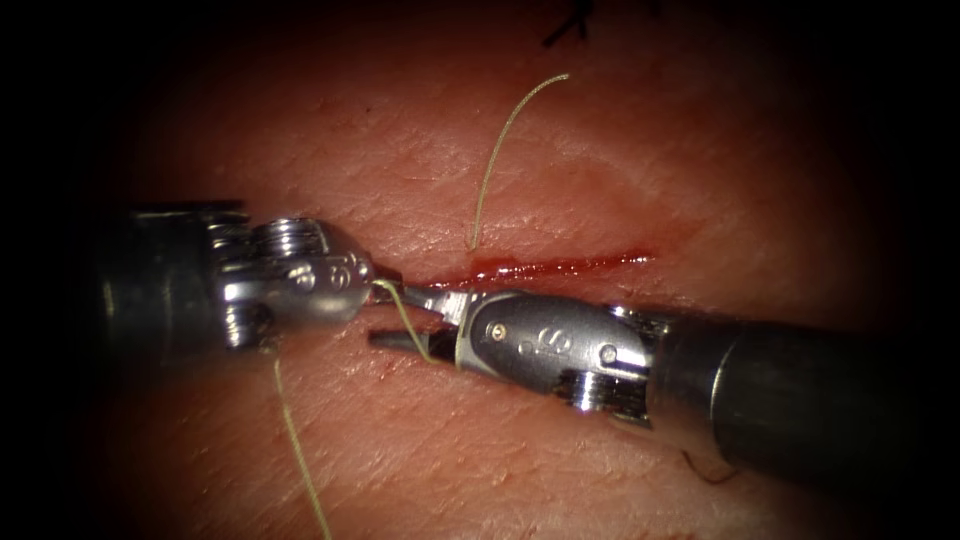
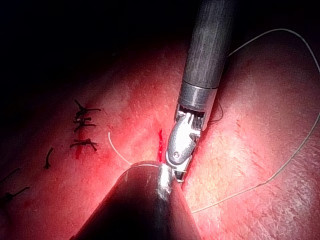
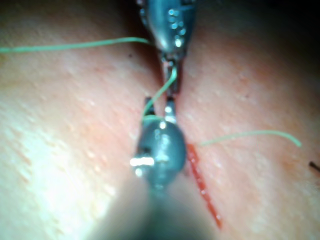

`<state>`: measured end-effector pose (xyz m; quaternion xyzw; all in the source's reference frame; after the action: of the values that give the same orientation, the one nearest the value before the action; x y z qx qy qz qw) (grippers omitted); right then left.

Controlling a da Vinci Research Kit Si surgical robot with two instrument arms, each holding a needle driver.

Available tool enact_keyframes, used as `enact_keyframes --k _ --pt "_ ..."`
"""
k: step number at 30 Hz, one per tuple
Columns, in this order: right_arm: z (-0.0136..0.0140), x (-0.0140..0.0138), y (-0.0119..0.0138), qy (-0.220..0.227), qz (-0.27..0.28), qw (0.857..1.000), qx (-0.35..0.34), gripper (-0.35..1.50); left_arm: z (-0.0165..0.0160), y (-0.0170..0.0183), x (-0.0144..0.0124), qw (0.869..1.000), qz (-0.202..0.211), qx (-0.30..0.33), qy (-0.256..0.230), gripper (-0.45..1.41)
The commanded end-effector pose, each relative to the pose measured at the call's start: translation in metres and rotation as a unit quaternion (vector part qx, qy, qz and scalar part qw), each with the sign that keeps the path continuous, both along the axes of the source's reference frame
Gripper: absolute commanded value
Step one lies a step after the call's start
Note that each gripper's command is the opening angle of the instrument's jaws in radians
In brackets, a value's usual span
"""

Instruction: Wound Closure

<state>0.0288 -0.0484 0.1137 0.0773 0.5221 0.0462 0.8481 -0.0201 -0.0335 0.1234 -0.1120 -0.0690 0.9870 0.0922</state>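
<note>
The cut (image 1: 545,268) runs across the tissue, lined with red fluid (image 3: 202,185). My left tool (image 1: 385,282) comes in from the left, its jaws shut on the pale thread (image 1: 405,318) at the cut's left end. From the right, my right tool (image 1: 388,312) meets it tip to tip with its jaws open and holding nothing. The thread passes from the left tool's tip across the right tool's jaws and loops around its neck (image 1: 460,345). In the right wrist view the thread (image 3: 160,95) bridges the left tool (image 3: 170,75) and the right tool (image 3: 167,112).
A free thread end (image 1: 500,150) rises from the cut toward the far side. Another strand (image 1: 295,440) trails from under the left tool toward the near edge. Dark earlier stitches (image 2: 84,132) lie further along the tissue. A long slack thread (image 2: 280,170) curves over the tissue.
</note>
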Motion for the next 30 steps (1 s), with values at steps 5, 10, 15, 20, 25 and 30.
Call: enact_keyframes --k 5,10,15,20,25,30 --pt "0.0 0.0008 -0.0002 0.006 -0.008 1.0 0.002 0.22 0.0008 0.0014 -0.0001 1.0 0.008 -0.01 0.015 -0.45" --pt "-0.0006 0.0008 -0.0005 0.025 -0.011 1.0 0.004 0.22 0.0021 0.0021 -0.0002 1.0 0.012 -0.015 0.016 -0.45" --pt "-0.0012 0.001 -0.0007 0.048 -0.019 0.999 0.003 0.19 0.004 0.002 -0.0007 1.0 0.01 -0.017 0.011 -0.45" --pt "-0.0019 0.0007 -0.0006 0.08 -0.008 0.997 0.01 0.15 0.005 0.002 -0.0008 1.0 0.006 -0.023 -0.001 -0.45" --pt "-0.0027 -0.0004 0.0 0.124 0.024 0.992 0.017 0.15 0.0053 0.0024 -0.0006 0.999 -0.006 -0.028 -0.028 -0.45" --pt "-0.0029 -0.0005 0.0004 0.166 0.063 0.984 0.029 0.15 0.0055 0.0023 -0.0009 0.998 -0.019 -0.031 -0.058 -0.45"
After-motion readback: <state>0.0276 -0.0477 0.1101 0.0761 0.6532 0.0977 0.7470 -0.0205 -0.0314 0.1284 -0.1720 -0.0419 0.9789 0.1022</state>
